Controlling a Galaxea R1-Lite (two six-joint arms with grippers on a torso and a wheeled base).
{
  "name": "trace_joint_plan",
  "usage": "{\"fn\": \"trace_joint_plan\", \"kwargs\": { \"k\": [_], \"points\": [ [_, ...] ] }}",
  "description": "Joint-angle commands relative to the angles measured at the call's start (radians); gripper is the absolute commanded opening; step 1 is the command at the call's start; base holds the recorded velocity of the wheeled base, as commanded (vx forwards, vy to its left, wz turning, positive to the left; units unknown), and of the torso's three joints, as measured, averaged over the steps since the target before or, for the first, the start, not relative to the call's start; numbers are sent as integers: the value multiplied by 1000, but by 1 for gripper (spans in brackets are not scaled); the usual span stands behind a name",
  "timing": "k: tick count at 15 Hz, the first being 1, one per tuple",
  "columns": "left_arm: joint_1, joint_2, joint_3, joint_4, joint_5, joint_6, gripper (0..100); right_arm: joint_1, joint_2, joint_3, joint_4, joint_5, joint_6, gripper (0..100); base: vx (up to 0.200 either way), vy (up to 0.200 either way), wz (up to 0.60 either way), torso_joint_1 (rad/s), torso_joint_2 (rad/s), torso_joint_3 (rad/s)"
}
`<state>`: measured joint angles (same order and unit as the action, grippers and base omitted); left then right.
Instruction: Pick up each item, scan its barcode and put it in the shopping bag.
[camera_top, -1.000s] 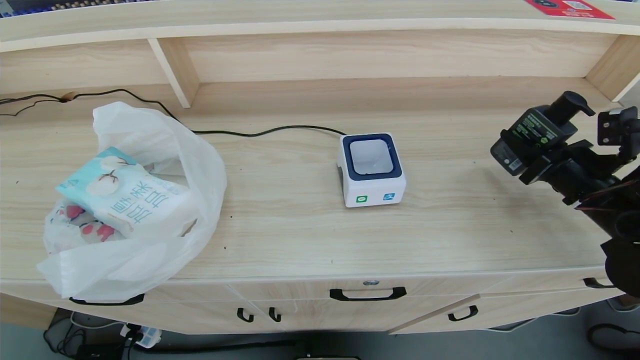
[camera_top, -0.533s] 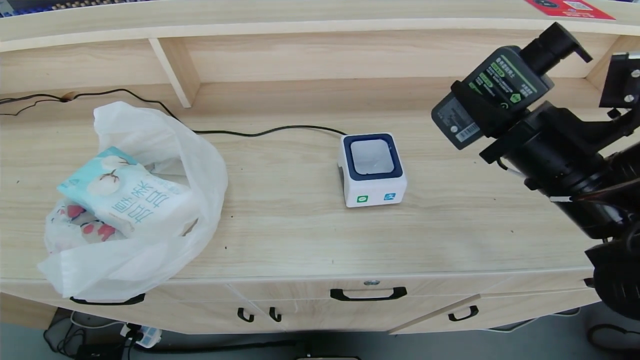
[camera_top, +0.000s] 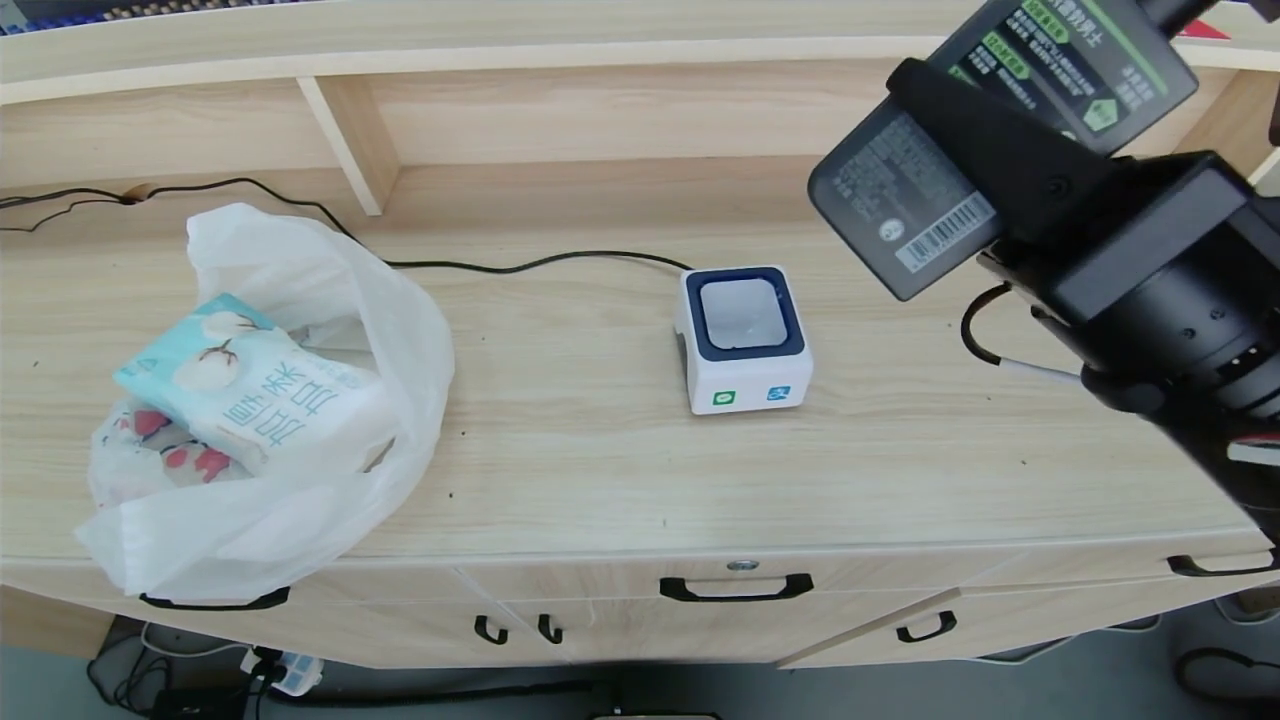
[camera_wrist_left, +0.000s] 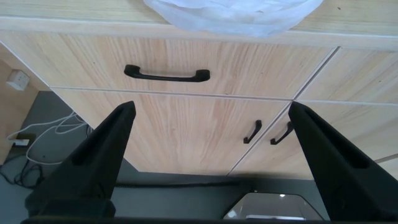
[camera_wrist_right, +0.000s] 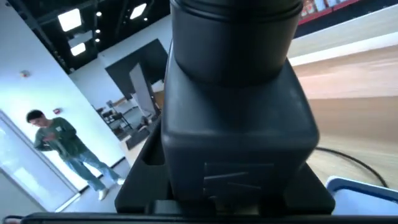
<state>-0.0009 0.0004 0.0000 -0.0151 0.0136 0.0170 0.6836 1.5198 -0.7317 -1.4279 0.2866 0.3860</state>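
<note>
My right gripper (camera_top: 1010, 150) is shut on a black bottle (camera_top: 930, 200) with green labels, held high above the counter's right side, tilted, its barcode end facing down and left. The same black bottle (camera_wrist_right: 233, 118) sits close up in the right wrist view, clamped in the right gripper (camera_wrist_right: 224, 199). The white scanner (camera_top: 743, 337) with a blue-rimmed window stands mid-counter, below and left of the bottle. At the left lies the white shopping bag (camera_top: 300, 470) holding a tissue pack (camera_top: 250, 395). My left gripper (camera_wrist_left: 208, 162) is open below the counter edge, facing drawer fronts.
A black cable (camera_top: 520, 264) runs from the scanner along the counter's back to the left. A raised shelf with a wooden divider (camera_top: 345, 140) stands behind. Drawer handles (camera_top: 735, 590) line the cabinet front. Bare counter lies between bag and scanner.
My right arm has lifted the black bottle from low at the far right up and leftward, closer to the head camera. Bag, scanner and cable have stayed put.
</note>
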Motion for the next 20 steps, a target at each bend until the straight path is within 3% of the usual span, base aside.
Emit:
{"fn": "trace_joint_plan", "kwargs": {
  "k": [1, 8, 16, 17, 18, 20],
  "points": [
    [-1, 0, 0, 0, 0, 0, 100, 83, -61, 25, 1, 2, 39, 0, 0, 0, 0, 0, 0, 0],
    [-1, 0, 0, 0, 0, 1, 100, 274, -145, 75, 98, 0, 76, 0, 0, 0, 0, 0, 0, 0],
    [-1, 0, 0, 0, 0, 0, 100, 350, -138, 84, 162, -35, 47, 0, 0, 0, 0, 0, 0, 0],
    [-1, 0, 0, 0, 0, 0, 100, 333, -125, 80, 181, -49, 7, 0, 0, 0, 0, 0, 0, 0],
    [-1, 0, 0, 0, 0, 0, 100, 248, -105, 77, 214, -53, -68, 0, 0, 0, 0, 0, 0, 0],
    [-1, 0, 0, 0, 0, 0, 100, -4, -18, 81, 239, -76, -346, 0, 0, 0, 0, 0, 0, 0]
  ]
}}
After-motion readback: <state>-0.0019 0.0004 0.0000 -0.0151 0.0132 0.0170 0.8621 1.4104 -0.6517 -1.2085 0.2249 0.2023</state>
